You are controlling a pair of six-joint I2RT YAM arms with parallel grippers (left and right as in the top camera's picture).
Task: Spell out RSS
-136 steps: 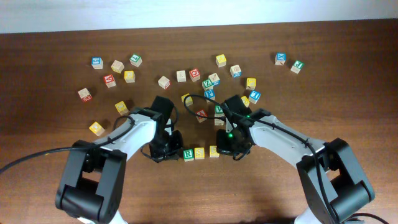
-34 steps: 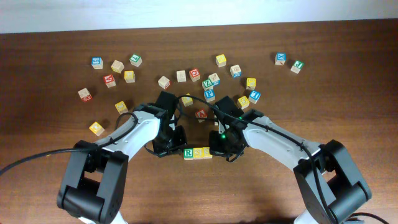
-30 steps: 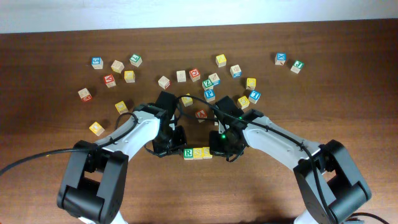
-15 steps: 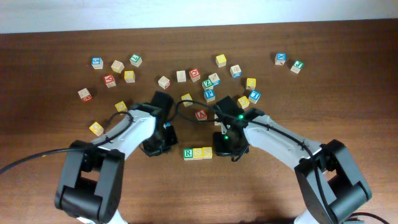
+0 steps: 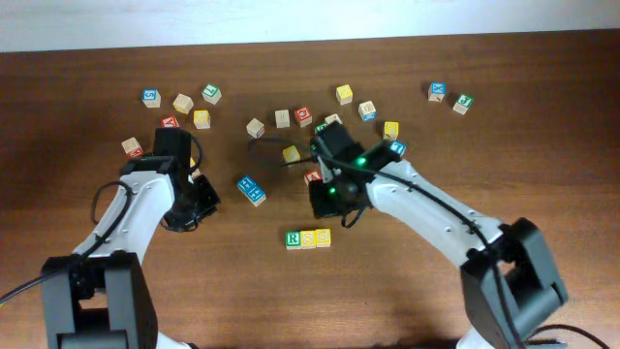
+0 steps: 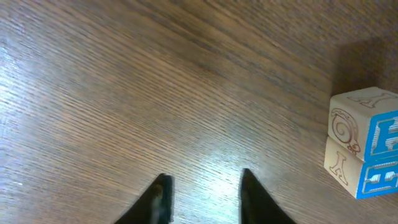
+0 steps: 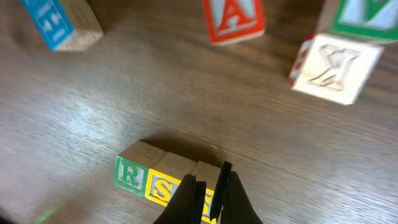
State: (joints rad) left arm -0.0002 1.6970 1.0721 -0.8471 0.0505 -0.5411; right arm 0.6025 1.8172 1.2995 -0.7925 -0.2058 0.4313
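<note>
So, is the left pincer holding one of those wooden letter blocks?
No, the left pincer is open, with only the bare brown wooden table showing between its fingers.

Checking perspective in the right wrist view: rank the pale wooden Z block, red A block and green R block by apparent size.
1. Pale wooden Z block, largest.
2. Red A wooden block, cropped at the frame's top.
3. Green R wooden block, smallest.
Camera distance may explain this.

R block (image 5: 294,239) (green letter) | S block (image 5: 309,238) | second S block (image 5: 323,237) | touching, one row
</note>
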